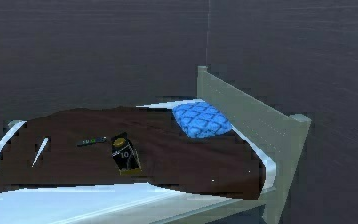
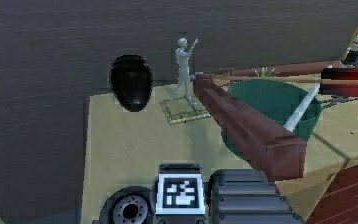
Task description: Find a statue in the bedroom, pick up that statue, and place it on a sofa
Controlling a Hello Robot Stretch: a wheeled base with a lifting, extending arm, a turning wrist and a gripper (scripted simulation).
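Observation:
A small white statue [image 2: 183,66] of a standing figure with one arm raised stands on a flat square base on a tan tabletop [image 2: 112,150], in the arm side view's upper middle. At that view's bottom edge a white square with black marks [image 2: 180,192] shows, with the gripper's dark body [image 2: 128,207] left of it. Its far end cannot be made out, so I cannot tell whether it holds anything. The statue stands well farther out on the table than the gripper.
A black egg-shaped vase [image 2: 132,82] stands left of the statue. Right of it, a long red-brown block [image 2: 249,125] lies by a green round bowl [image 2: 272,100]. The forward view has a bed [image 1: 283,135] with a brown blanket [image 1: 177,150], a blue pillow [image 1: 201,119] and small items.

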